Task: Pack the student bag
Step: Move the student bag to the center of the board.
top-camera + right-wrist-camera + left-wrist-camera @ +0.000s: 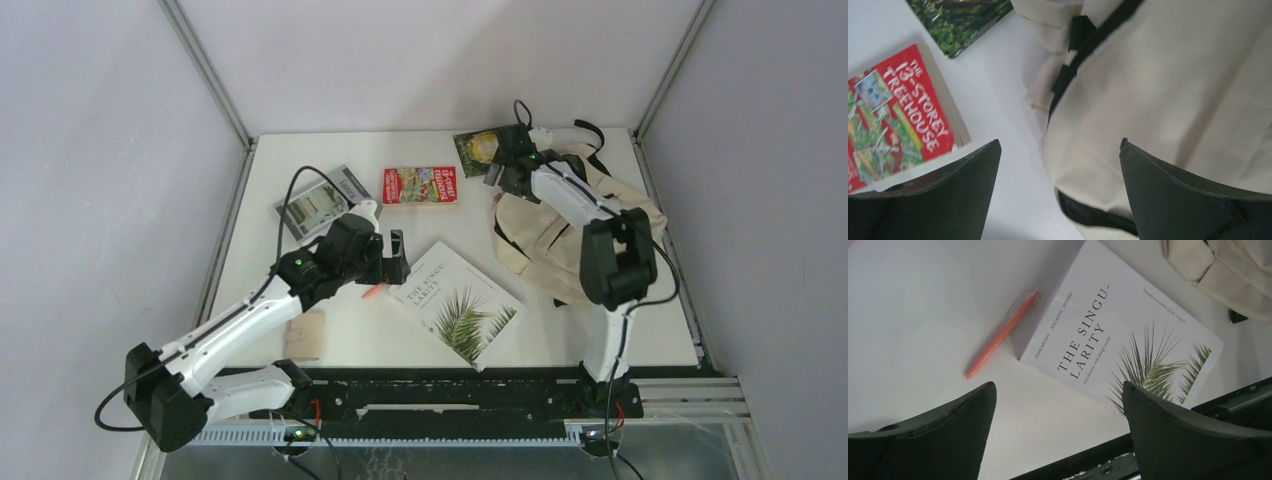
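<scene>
The student bag (532,238) is a cream canvas backpack with black zippers, lying slumped at the right of the table. My right gripper (500,170) hovers open over its upper left corner; in the right wrist view the gripper (1060,142) has the bag's cloth (1173,85) and a black zipper (1083,50) under it, with nothing between the fingers. My left gripper (398,256) stands open above the table centre, just left of a white magazine (460,300). In the left wrist view the gripper (1058,386) is empty, near the magazine (1118,335) and an orange pen (1000,335).
A red book (420,185), a green book (478,148) and a grey book (322,200) lie along the back. The orange pen (373,291) lies by the magazine's left edge. A beige wallet or notebook lies at the front left. Grey walls close in the table.
</scene>
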Robot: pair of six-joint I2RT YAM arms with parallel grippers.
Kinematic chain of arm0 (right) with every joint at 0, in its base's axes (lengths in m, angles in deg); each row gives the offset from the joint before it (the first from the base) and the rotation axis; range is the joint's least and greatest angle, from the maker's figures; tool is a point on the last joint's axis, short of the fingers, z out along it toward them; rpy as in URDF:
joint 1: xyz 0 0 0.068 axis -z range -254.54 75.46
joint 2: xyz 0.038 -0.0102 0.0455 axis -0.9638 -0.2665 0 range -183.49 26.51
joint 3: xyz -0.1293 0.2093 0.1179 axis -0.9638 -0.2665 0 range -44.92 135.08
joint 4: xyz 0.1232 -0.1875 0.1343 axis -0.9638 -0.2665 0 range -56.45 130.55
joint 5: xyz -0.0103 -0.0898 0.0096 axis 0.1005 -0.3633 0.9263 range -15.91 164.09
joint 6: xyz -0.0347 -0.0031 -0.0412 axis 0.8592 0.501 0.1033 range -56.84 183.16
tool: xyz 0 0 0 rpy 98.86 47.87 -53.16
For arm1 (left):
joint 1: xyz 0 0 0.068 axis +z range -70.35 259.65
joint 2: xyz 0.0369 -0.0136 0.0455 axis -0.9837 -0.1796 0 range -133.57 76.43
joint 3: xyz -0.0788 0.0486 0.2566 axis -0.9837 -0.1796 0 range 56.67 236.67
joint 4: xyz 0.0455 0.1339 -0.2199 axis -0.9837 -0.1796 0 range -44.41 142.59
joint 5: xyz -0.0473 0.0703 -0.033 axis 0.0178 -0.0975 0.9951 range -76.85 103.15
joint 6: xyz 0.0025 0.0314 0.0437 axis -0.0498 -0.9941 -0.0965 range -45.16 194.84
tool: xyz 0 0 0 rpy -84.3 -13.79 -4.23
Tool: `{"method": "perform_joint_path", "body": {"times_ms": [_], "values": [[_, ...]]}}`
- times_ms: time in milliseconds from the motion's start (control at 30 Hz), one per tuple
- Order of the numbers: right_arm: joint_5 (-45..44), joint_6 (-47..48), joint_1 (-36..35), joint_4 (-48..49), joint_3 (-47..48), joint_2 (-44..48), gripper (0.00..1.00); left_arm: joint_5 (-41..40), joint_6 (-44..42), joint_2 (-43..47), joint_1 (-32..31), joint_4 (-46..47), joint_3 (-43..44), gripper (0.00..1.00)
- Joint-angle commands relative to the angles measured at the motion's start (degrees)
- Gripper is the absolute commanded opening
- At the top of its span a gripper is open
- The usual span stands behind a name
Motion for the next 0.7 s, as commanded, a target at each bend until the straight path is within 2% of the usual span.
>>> {"method": "perform_joint_path", "body": {"times_ms": [0, 67, 100, 200, 267, 300, 467, 667], "values": [[0.7, -1.8, 2.1, -6.3, 9.1, -7.2, 0.92, -4.4, 0.5, 4.0, -0.1, 0.1, -0.2, 1.0], [1.7, -1.7, 2.6, -5.6, 8.9, -7.7, 0.75, -5.0, 0.4, 4.3, -0.1, -0.2, -0.2, 1.0], [2.2, -1.0, 2.8, -4.4, 7.5, -6.9, 0.61, -5.1, 0.4, 4.3, -0.1, -0.2, -0.2, 1.0], [4.2, 1.0, 3.8, -0.2, 1.2, -2.2, 0.29, -5.0, 0.2, 3.5, -0.1, 0.2, 0.0, 1.0], [6.2, 2.6, 4.7, 1.7, -3.2, 1.0, 0.03, -4.5, -0.1, 2.2, -0.1, 0.6, 0.6, 1.0], [7.3, 3.3, 5.3, 2.3, -5.3, 2.9, 0.0, -4.3, -0.2, 1.6, -0.1, 0.7, 1.0, 1.0], [10.7, 9.7, 6.9, 3.5, -18.4, 14.9, 0.0, -3.9, -0.7, -1.4, -0.1, 1.1, 3.1, 1.0], [6.6, 12.8, 7.6, 0.4, -29.0, 30.1, 0.0, -3.3, -0.8, -4.7, -0.1, 2.0, 5.5, 1.0]]}}
